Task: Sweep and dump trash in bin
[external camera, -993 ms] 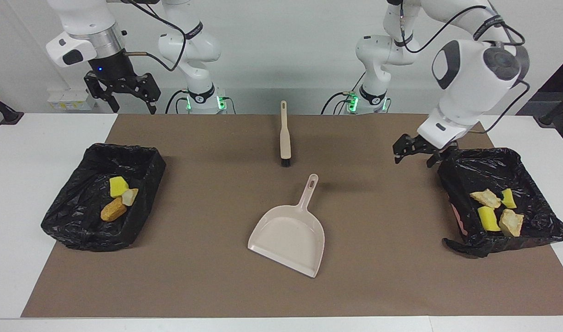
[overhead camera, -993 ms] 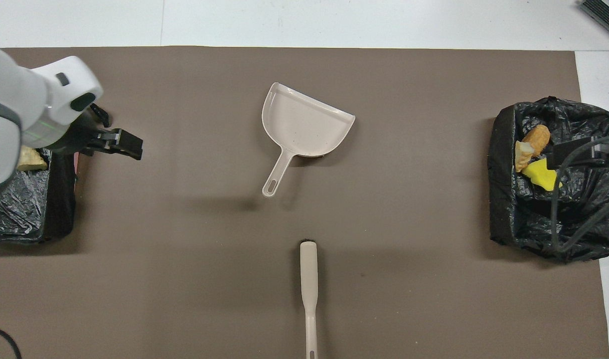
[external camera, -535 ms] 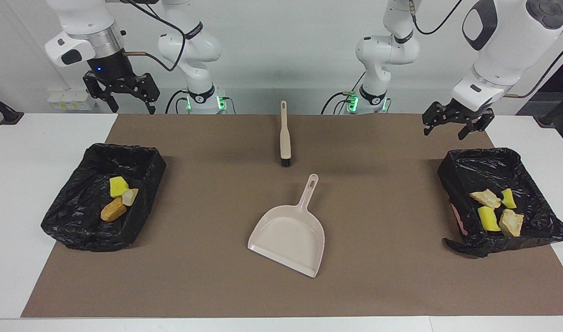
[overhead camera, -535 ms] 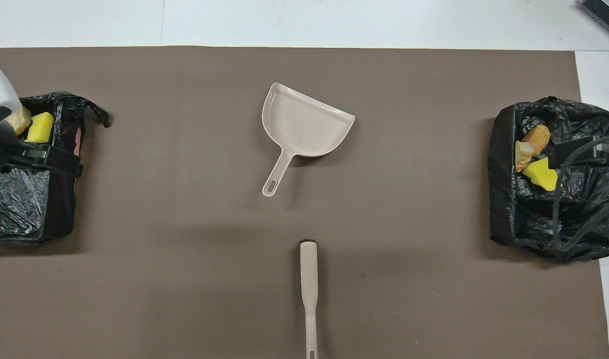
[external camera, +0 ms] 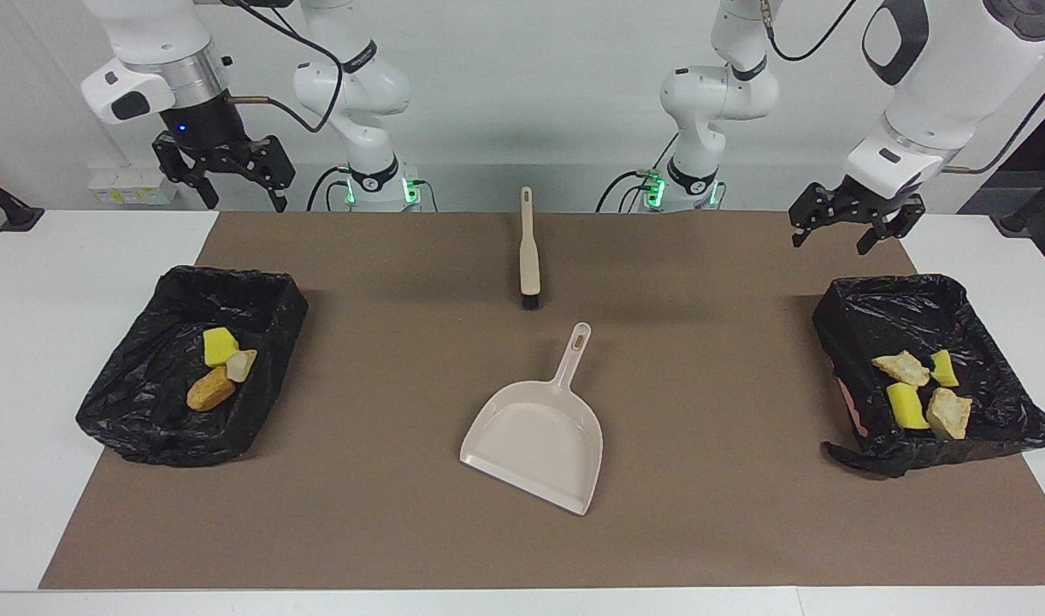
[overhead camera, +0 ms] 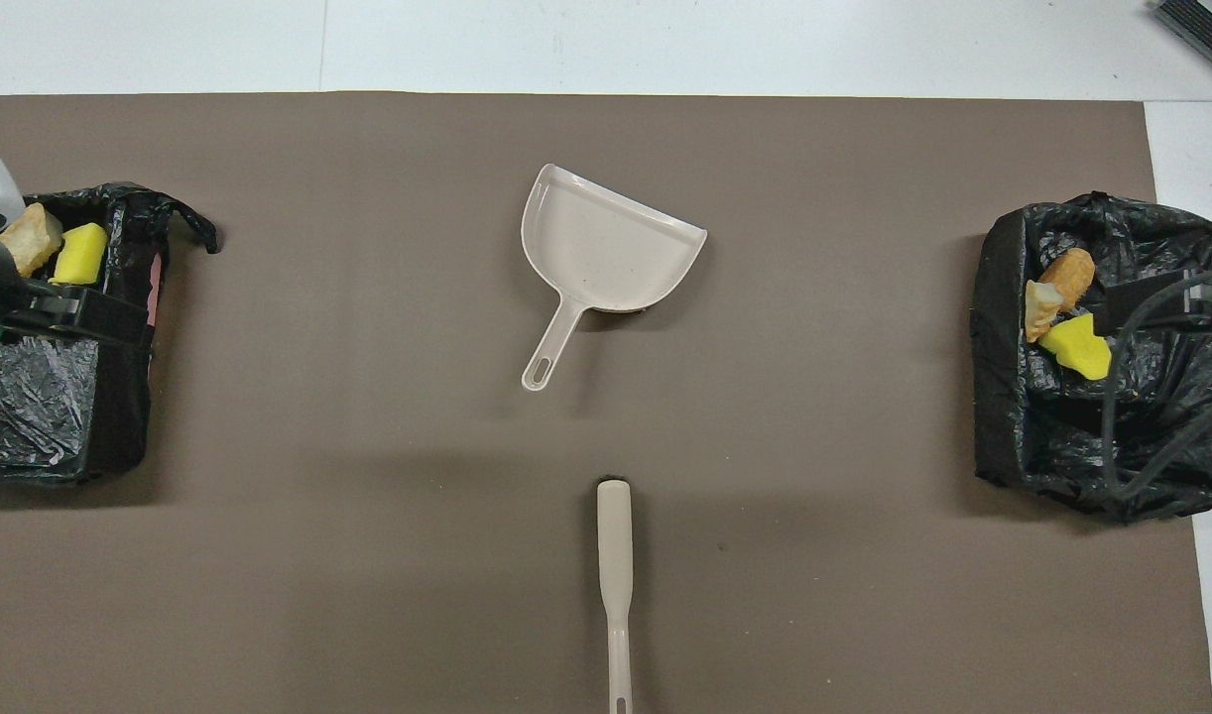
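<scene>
Moved: left end effector [external camera: 853,229] has risen from the rim of the bin at its end of the worktop; nothing else has shifted.
Trash: seven chunks, all in bins. Three lie in the right arm's bin: one yellow sponge piece [external camera: 220,345], one pale lump [external camera: 240,365], one orange-brown lump [external camera: 210,389]. Four lie in the left arm's bin: two yellow pieces [external camera: 906,405] and two pale lumps [external camera: 948,413].
Bins: two, black-lined, one at the right arm's end [external camera: 138,419] and one at the left arm's end [external camera: 856,316] of the brown mat [external camera: 386,513].
Dustpan: one, beige [external camera: 535,436], mid-mat between the bins, bare.
Brush: one [external camera: 528,252], nearer to the robots than the dustpan, apart from it.
Left end effector: in the air over the mat's edge by its bin, fingers apart, holding nothing.
Right end effector: [external camera: 223,175] raised, fingers apart, holding nothing, waiting.
</scene>
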Robot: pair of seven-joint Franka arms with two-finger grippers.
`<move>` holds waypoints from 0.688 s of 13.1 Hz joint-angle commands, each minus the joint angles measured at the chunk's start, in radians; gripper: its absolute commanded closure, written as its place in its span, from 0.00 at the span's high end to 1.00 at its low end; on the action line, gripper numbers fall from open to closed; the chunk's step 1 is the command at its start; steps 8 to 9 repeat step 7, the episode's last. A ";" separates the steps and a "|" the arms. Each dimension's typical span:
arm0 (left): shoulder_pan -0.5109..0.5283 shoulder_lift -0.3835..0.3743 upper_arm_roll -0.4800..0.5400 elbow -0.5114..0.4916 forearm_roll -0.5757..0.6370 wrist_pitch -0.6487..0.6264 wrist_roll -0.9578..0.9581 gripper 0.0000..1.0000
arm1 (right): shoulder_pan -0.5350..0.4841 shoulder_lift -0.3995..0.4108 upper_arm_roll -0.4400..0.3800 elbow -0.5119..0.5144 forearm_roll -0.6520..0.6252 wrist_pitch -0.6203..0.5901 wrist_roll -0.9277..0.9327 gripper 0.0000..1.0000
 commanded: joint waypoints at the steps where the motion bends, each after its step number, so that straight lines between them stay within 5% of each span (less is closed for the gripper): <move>1: 0.003 0.004 -0.003 0.013 0.016 -0.018 0.000 1.00 | -0.012 -0.015 0.001 -0.014 0.021 0.015 -0.004 1.00; 9: 0.005 0.003 -0.003 0.013 0.016 -0.018 0.000 1.00 | -0.012 -0.015 0.001 -0.016 0.021 0.016 -0.010 1.00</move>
